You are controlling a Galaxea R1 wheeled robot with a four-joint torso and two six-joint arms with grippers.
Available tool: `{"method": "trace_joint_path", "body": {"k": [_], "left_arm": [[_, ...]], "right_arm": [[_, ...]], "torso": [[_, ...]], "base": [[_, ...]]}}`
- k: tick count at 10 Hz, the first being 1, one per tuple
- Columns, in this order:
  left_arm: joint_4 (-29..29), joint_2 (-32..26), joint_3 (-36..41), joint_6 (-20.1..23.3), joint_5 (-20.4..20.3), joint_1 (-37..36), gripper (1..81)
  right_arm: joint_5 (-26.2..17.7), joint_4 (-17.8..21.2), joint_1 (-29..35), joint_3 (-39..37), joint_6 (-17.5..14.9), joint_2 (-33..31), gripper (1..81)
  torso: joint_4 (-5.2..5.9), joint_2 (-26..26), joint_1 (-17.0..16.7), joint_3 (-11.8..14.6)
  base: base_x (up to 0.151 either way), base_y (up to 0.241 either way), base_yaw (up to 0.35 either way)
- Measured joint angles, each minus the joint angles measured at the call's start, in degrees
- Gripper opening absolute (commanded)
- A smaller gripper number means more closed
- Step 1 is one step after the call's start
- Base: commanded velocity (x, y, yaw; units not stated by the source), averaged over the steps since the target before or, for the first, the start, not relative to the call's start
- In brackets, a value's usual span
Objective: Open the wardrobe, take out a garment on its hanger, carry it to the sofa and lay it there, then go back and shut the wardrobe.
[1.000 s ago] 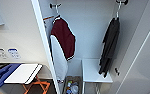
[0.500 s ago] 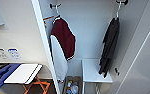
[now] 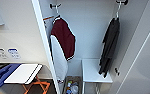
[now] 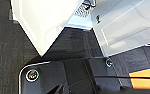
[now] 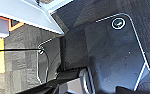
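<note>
Two garments inside the open wardrobe (image 3: 44, 47): maroon jacket (image 3: 63, 40) left, dark garment (image 3: 110, 45) right; end effector states indiscernible.

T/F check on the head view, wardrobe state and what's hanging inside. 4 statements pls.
1. The wardrobe stands open. True.
2. The dark coat lies on the white shelf. False: it hangs from a hanger on the right side.
3. A maroon jacket with white sleeves hangs on the left side. True.
4. Both garments share one hook. False: each hangs from its own, well apart.
</note>
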Motion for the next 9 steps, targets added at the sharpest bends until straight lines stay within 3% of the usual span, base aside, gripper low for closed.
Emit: {"method": "trace_joint_path", "body": {"k": [6, 8, 9], "left_arm": [[-0.1, 6.7, -0.1, -2.8, 1.3, -7.6, 81.1], [-0.7, 7.1, -1.1, -3.0, -2.2, -6.7, 81.1], [-4.7, 7.2, -1.6, -3.2, -4.2, -6.8, 81.1]], "right_arm": [[-1.2, 0.0, 0.0, -1.5, 0.2, 2.0, 81.1], [-1.3, 0.0, 0.2, -1.2, 0.3, 2.0, 81.1], [-1.4, 0.0, 0.5, -0.9, 0.4, 2.0, 81.1]], "torso": [[0.00, 0.0, 0.0, 0.0], [0.00, 0.0, 0.0, 0.0], [0.00, 0.0, 0.0, 0.0]], "base": [[0.000, 0.000, 0.000], [0.000, 0.000, 0.000], [0.000, 0.000, 0.000]]}}
